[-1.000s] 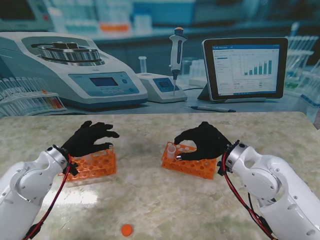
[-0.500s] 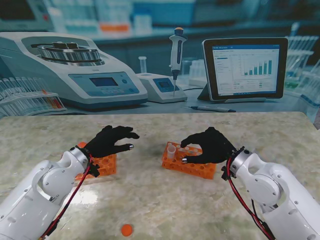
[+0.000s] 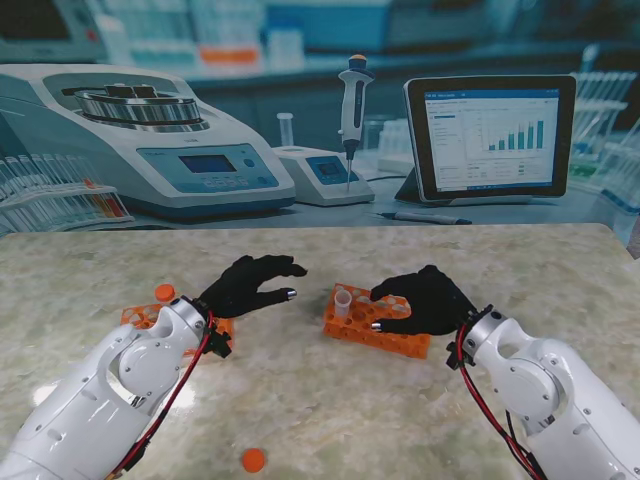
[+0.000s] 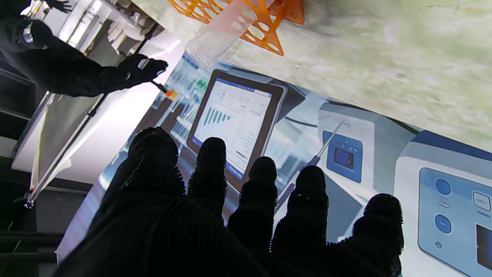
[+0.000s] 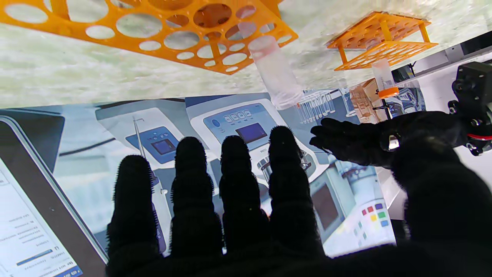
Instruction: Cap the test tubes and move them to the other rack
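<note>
Marbled bench (image 3: 330, 400): uncapped tube (image 3: 343, 302) stands in right rack (image 3: 376, 325) mid-bench. Right hand (image 3: 420, 302) hovers over that rack, fingers spread, grasping nothing. Left hand (image 3: 250, 284) empty, fingers apart, beside left rack (image 3: 148, 316). Loose cap (image 3: 254, 460) near front edge.

Orange racks (image 3: 377, 325), orange cap (image 3: 254, 460), black gloves (image 3: 425, 300), mottled beige table (image 3: 330, 400)

We see a marbled table top (image 3: 300, 400) in pale beige. Behind the table stands a printed laboratory backdrop (image 3: 300, 120) showing a centrifuge, a pipette and a tablet with charts.
</note>
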